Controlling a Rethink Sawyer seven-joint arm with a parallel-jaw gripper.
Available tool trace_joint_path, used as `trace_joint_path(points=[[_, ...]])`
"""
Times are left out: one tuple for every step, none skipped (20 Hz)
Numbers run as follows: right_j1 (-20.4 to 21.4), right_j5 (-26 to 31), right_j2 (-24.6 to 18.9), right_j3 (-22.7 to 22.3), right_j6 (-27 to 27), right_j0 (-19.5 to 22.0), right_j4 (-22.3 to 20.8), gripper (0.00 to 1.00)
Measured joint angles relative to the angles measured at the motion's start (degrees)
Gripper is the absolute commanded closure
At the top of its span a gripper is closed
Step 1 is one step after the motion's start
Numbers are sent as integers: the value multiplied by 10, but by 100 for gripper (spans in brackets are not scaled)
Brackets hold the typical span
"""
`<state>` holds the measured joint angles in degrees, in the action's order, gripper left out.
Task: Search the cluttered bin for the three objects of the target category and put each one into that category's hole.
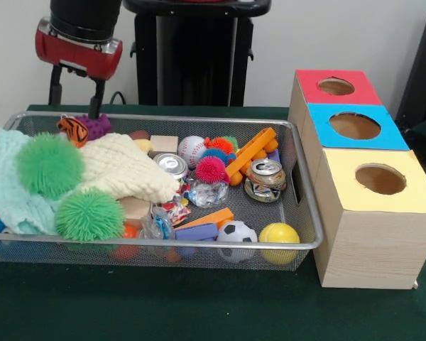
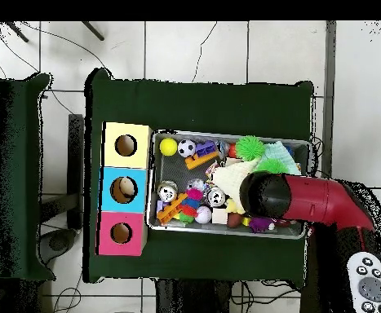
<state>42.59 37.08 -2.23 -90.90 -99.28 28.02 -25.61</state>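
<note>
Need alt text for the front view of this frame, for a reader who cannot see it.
A red and black gripper hovers above the far corner of a wire mesh bin crammed with toys, balls, cans and a cream cloth. Beside the bin stand three wooden boxes with round holes, topped red, blue and yellow.

We identify this place as a robotics laboratory. A table covered in dark green cloth (image 2: 201,98) stands on a floor of large pale tiles (image 2: 193,49), across which loose black cables (image 2: 63,98) run. A red and black robot arm (image 2: 324,204) reaches over the table, and its black pedestal (image 1: 195,53) rises before a plain white wall (image 1: 341,35). We note a staged test setup: a silver wire-mesh bin (image 1: 305,213) filled with assorted toys, beside a wooden box with red, blue and yellow tops and round holes (image 1: 369,234). A grey panel with buttons (image 2: 371,279) is built into the arm.
</note>
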Motion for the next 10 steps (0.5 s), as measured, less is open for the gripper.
trace_joint_path(points=[[1,0,-4,0,0,0,0,0],[1,0,-7,-1,0,0,0,0],[2,0,-10,-1,0,0,0,0],[4,0,-17,-2,0,0,0,0],[5,0,-19,-2,0,0,0,0],[6,0,-22,-2,0,0,1,0],[8,0,-26,-3,0,1,1,0],[12,0,-38,-7,0,4,6,0],[13,0,-44,-9,0,7,8,0],[15,0,-50,-12,0,9,11,0]])
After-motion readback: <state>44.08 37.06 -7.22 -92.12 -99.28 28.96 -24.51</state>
